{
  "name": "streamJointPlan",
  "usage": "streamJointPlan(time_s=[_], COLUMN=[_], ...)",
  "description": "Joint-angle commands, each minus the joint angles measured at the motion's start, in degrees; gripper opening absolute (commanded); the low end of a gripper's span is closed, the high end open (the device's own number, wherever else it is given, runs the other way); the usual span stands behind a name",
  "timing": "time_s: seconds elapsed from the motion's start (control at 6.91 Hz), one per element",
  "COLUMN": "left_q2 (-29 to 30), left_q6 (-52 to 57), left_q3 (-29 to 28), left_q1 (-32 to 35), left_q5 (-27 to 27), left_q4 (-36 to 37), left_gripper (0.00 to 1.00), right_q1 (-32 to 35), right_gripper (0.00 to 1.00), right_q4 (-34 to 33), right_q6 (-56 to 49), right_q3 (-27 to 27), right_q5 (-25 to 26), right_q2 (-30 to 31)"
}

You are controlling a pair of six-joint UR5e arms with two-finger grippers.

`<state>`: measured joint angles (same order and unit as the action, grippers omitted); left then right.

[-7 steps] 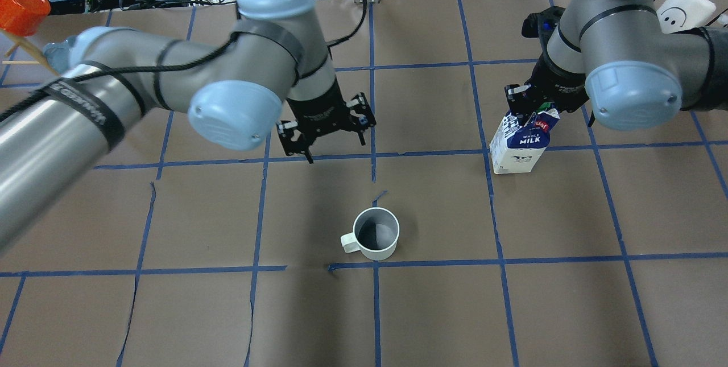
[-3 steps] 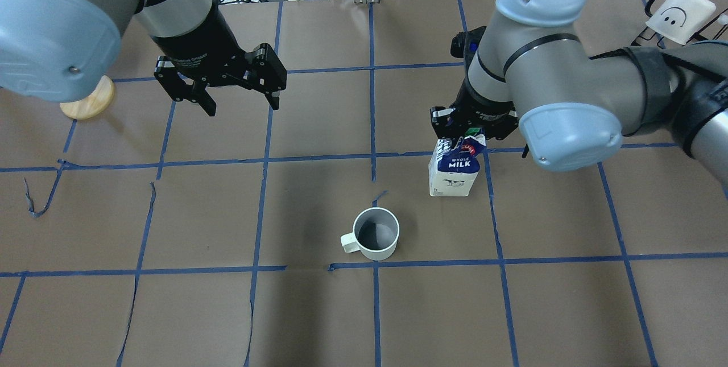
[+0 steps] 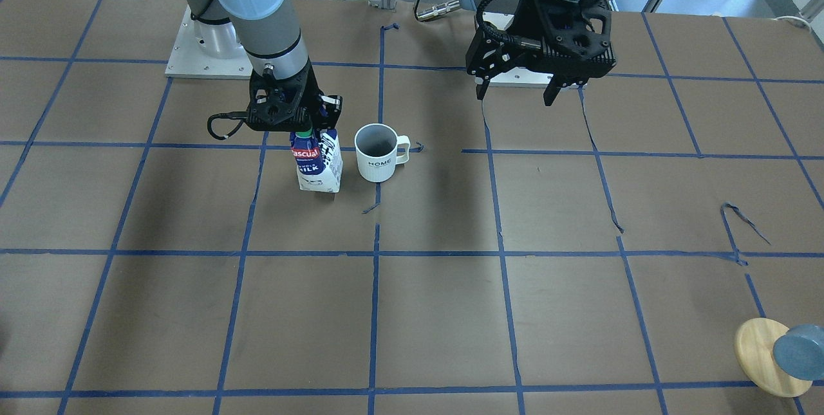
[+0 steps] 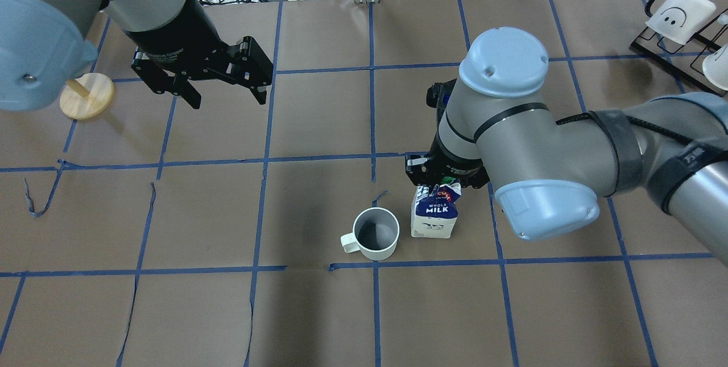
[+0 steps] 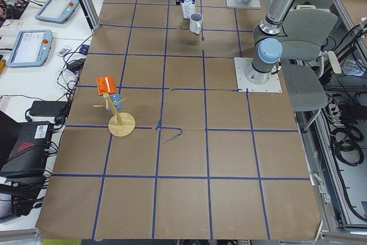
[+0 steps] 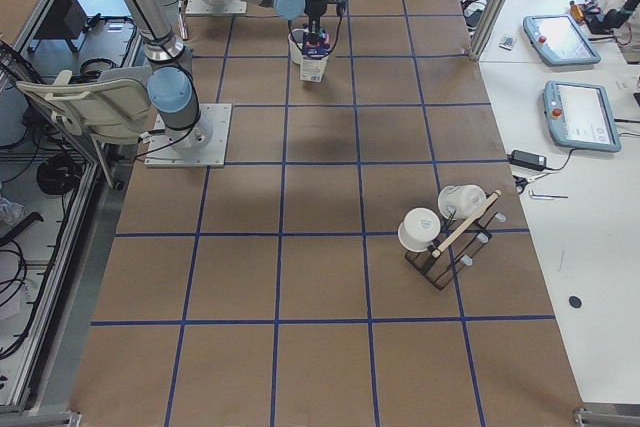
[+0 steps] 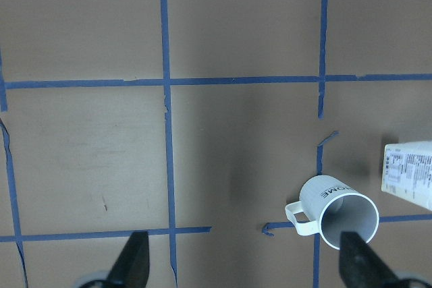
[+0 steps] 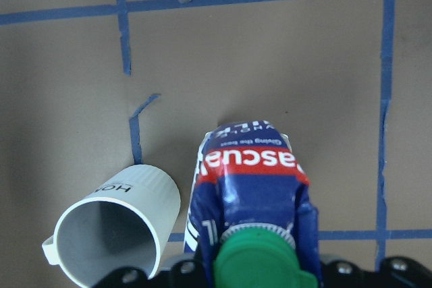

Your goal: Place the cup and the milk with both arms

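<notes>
The white cup (image 4: 375,234) stands upright on the brown paper, handle to the left; it also shows in the front view (image 3: 376,152) and both wrist views (image 7: 337,214) (image 8: 115,234). The milk (image 4: 434,216) stands upright just right of the cup, a small gap between them (image 3: 317,164) (image 8: 253,180). My right gripper (image 4: 441,182) is shut on the milk's gabled top from above; I cannot tell whether its base touches the paper. My left gripper (image 4: 227,100) hangs open and empty, well to the far left of the cup (image 3: 516,98).
A wooden stand (image 4: 86,95) sits at the far left under my left arm; it carries an orange cup (image 5: 106,84). A black rack with white mugs (image 4: 679,8) stands at the far right. Blue tape lines (image 4: 372,156) grid the table.
My right arm has carried the milk left and toward the near side, to just beside the cup. My left arm has swung away to the far left, gripper still open. The cup has not moved.
</notes>
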<state>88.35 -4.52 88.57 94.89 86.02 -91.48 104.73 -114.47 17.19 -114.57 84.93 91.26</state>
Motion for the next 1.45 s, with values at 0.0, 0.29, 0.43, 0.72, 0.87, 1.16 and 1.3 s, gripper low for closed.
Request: streamJointPlan(time_s=[0.0, 0.29, 0.43, 0.72, 0.87, 1.16, 1.3], left_q2=[-0.54, -0.46, -0.81, -0.99, -1.34, -1.51, -1.51], left_q6=[0.04, -0.05, 0.04, 0.04, 0.04, 0.04, 0.04], left_q3=[-0.41, 0.46, 0.46, 0.37, 0.37, 0.37, 0.37], left_q1=[-0.58, -0.58, -0.93, -1.81, -1.81, -1.81, -1.81], left_q5=[0.20, -0.06, 0.20, 0.28, 1.16, 2.04, 2.04], left_q4=[-0.02, 0.24, 0.07, 2.43, 1.83, 1.91, 1.83], left_gripper=[1.00, 1.00, 1.00, 1.00, 1.00, 1.00, 1.00], right_q1=[3.63, 3.73, 3.73, 3.73, 3.82, 3.82, 3.12], right_gripper=[0.24, 0.25, 0.26, 0.30, 0.51, 0.67, 0.77], right_q4=[-2.69, -2.69, -2.69, -2.60, -2.52, -2.60, -2.86], right_q6=[1.35, 1.53, 1.27, 1.35, 1.27, 0.83, 0.39], right_q3=[-1.01, -1.44, -1.62, -1.71, -1.88, -1.98, -0.93], right_q5=[-0.11, -0.20, -0.03, 0.59, 0.50, 0.33, 0.59], right_q2=[0.15, 0.06, 0.06, 0.15, 0.06, 0.06, -0.11])
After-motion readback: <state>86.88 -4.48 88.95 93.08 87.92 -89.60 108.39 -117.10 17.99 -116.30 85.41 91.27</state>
